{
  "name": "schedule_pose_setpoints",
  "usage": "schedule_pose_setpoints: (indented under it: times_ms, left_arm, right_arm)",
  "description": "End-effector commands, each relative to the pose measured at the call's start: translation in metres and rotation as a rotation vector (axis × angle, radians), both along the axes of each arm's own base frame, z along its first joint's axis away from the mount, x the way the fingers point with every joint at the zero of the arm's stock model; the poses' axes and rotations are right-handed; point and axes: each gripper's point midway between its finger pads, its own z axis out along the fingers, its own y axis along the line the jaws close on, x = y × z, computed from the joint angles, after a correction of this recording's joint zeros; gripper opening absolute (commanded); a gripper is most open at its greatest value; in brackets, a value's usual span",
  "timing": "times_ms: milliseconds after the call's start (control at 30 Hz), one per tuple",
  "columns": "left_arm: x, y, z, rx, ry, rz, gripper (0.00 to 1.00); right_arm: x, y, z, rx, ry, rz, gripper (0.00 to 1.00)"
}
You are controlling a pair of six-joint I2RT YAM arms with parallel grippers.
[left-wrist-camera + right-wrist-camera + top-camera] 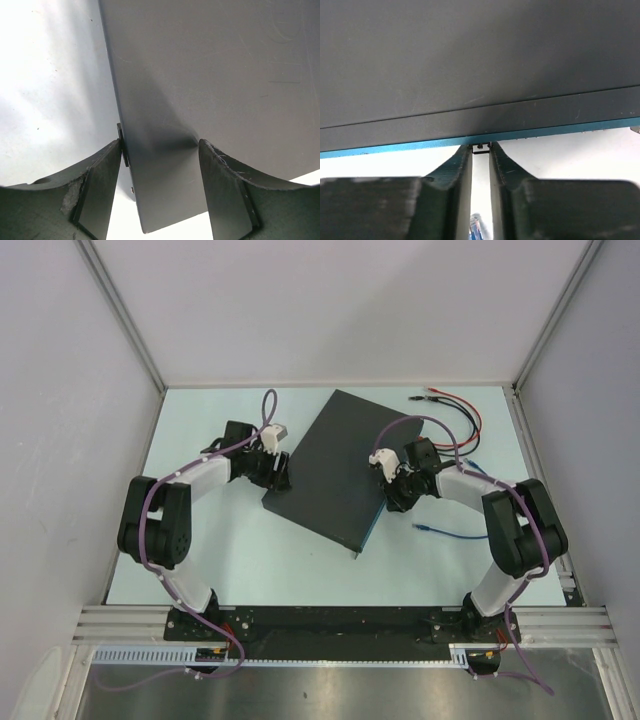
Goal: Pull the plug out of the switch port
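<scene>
The large flat dark-grey rectangular switch (pixel 345 465) lies slantwise at the middle of the pale table (pixel 250 560), with its thin bluish long edge facing the right arm.

Right gripper (pixel 392 498): it is at that bluish edge. In the right wrist view the fingers (pixel 462 165) are drawn almost together and clamp a small dark plug (pixel 480 147) that sits against the edge. The port holding the plug is hidden behind the fingertips. Low in the gap between the fingers is a blurred blue patch, too unclear to identify.

Left gripper (pixel 279 476): it is at the switch's left corner with the jaws wide apart. One finger (pixel 102 185) lies beside the side wall and the other sits over the top face.

A thin blue cable (pixel 450 532) lies loose on the table near the right gripper. Red and black leads (pixel 460 415) lie at the far right, partly hidden by the arm.
</scene>
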Motion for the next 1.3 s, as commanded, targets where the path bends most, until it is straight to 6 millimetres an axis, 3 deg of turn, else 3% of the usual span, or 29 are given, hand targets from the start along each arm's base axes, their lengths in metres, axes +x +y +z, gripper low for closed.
schedule_pose_setpoints:
  times_ms: [0,167,300,467,633,733,833,1100,1233,1267]
  left_arm:
    - [0.003,-0.011,0.022,-0.024,-0.084,-0.044,0.68]
    - [0.005,-0.012,0.021,-0.026,-0.084,-0.046,0.68]
    - [0.006,-0.016,0.023,-0.035,-0.089,-0.052,0.68]
    - [0.005,-0.023,0.02,-0.038,-0.083,-0.069,0.68]
    - [0.008,-0.031,0.018,-0.051,-0.069,-0.078,0.68]
    - [0.009,-0.038,0.02,-0.064,-0.064,-0.087,0.68]
    - [0.011,-0.047,0.021,-0.067,-0.065,-0.1,0.68]
    - [0.013,-0.06,0.026,-0.088,-0.063,-0.117,0.68]
    - [0.018,-0.063,0.029,-0.092,-0.07,-0.115,0.68]
    - [0.018,-0.063,0.029,-0.094,-0.071,-0.116,0.68]
  right_arm:
    - [0.009,-0.001,0.01,-0.007,-0.033,0.002,0.14]
    - [-0.001,-0.024,0.01,-0.028,0.007,-0.001,0.0]
    - [-0.013,-0.046,0.01,-0.043,0.035,0.004,0.0]
    - [-0.043,-0.066,0.007,-0.072,0.081,0.005,0.0]
    - [-0.044,-0.08,0.027,-0.03,0.075,-0.131,0.0]
    - [-0.034,-0.102,0.036,0.026,0.095,-0.317,0.0]
    - [-0.019,-0.138,0.032,0.046,0.11,-0.516,0.0]
    - [-0.008,-0.249,0.009,0.045,0.149,-0.977,0.0]
    - [0.0,-0.275,0.011,0.035,0.115,-1.057,0.01]
    - [0.002,-0.275,0.012,0.031,0.104,-1.05,0.07]
